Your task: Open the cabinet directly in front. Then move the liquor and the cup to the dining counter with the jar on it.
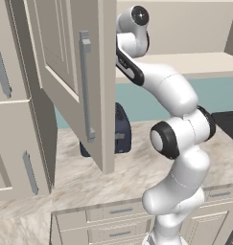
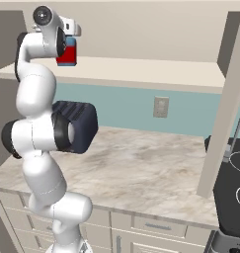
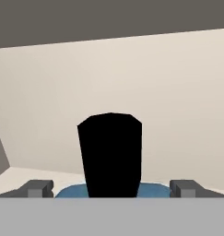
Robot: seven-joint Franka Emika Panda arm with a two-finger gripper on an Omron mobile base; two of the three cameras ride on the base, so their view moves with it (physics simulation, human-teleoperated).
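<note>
The cabinet's left door (image 1: 65, 67) with its silver bar handle (image 1: 86, 86) stands swung open, and the right door's edge (image 2: 225, 113) shows at the right. On the cabinet shelf (image 2: 141, 69) stands the liquor (image 2: 66, 54), blue with a red label. Its black cap (image 3: 110, 152) rises between my fingertips (image 3: 39, 188). My gripper (image 3: 111, 189) is open, one finger on each side of the bottle's blue shoulders and apart from them. The cup, the dining counter and the jar are out of view.
A dark toaster (image 2: 77, 126) sits on the marbled counter (image 2: 141, 168) below the cabinet, close behind my arm. A black stovetop (image 2: 232, 188) lies at the right. Low drawers (image 1: 113, 225) run under the counter's front edge. A wall outlet (image 2: 161, 106) is on the teal backsplash.
</note>
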